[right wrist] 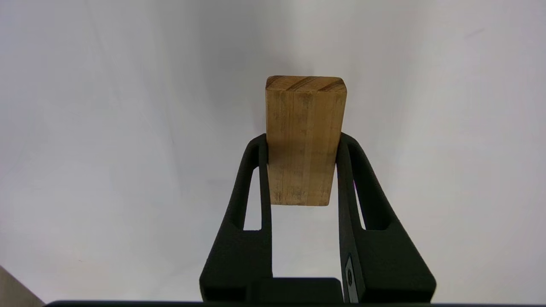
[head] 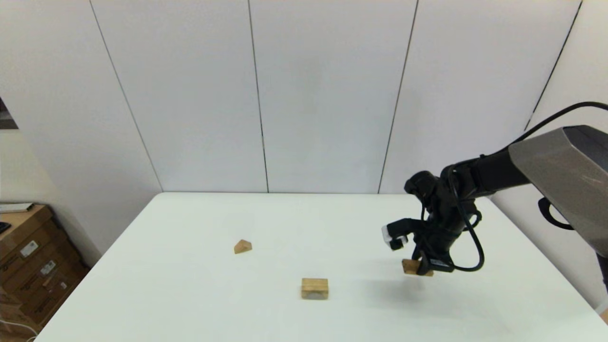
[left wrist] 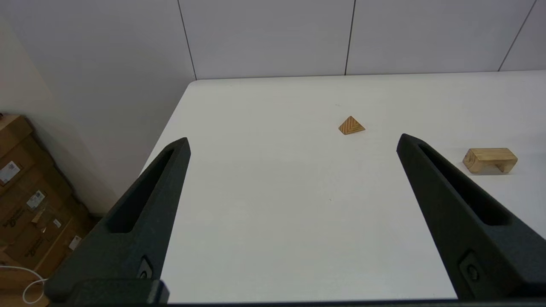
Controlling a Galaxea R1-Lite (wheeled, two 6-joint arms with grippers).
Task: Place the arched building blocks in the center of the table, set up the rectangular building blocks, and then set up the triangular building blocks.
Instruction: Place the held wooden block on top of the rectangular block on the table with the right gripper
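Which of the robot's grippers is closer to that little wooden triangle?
Hard to call. The left gripper is open, pulled back off the near left edge, with the triangular block ahead of it. The right gripper is far to the triangle's right, clamping the rectangular block.

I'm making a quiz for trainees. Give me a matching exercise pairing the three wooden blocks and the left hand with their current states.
Things:
1. rectangular block
2. arched block
3. triangular block
4. left hand

States:
A. open, holding nothing
B. clamped in the right hand, above the table
C. resting near the table's middle
D. resting on the robot's left of the arched block, farther back

Pairs: 1-B, 2-C, 3-D, 4-A
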